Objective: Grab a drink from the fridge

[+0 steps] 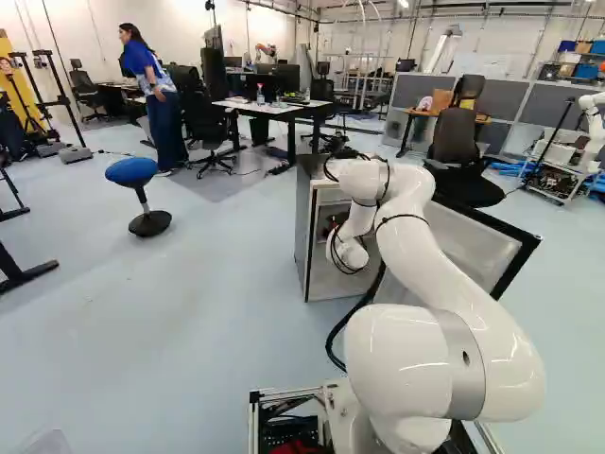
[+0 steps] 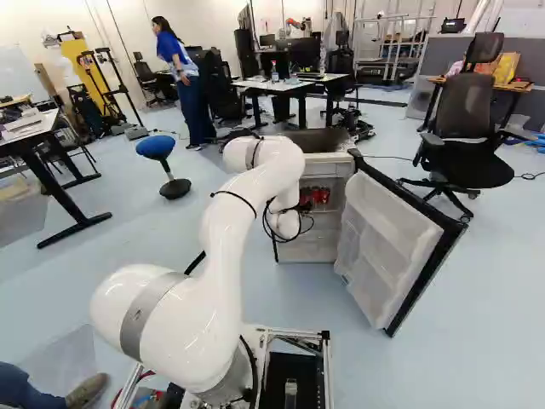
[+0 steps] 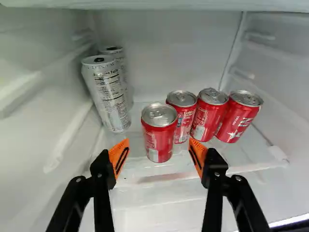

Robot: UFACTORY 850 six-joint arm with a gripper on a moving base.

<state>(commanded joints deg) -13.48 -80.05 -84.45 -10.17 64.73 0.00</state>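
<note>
I have the fridge (image 2: 308,248) open in front of me, its door (image 2: 383,241) swung wide, and my arm (image 2: 223,223) reaching into the opening. I'd call this the approach: lined up on a drink, with the grasp not made. The gripper (image 3: 158,147) stands well open and has hold of nothing, its orange pads (image 3: 118,157) facing each other across a broad gap

The drink I'd go for is the nearest red can (image 3: 159,134), upright just ahead of that gap, closest of all the cans to the front edge of the shelf (image 3: 166,177). Behind it a row of three more, the near red can (image 3: 185,119), the middle red can (image 3: 207,118) and the end red can (image 3: 237,120), runs off towards one side edge. Two silver cans, the front one (image 3: 107,96) and the rear one (image 3: 117,59), stand by the opposite side edge, farther in than my target

Next I need to ease forward over the front edge until the pads flank the can's body, then close evenly and lift before backing out. What bothers me is the finger beside the row: too deep or off-line and it could nudge the near red can, and I can't tell whether that one touches my target
</note>
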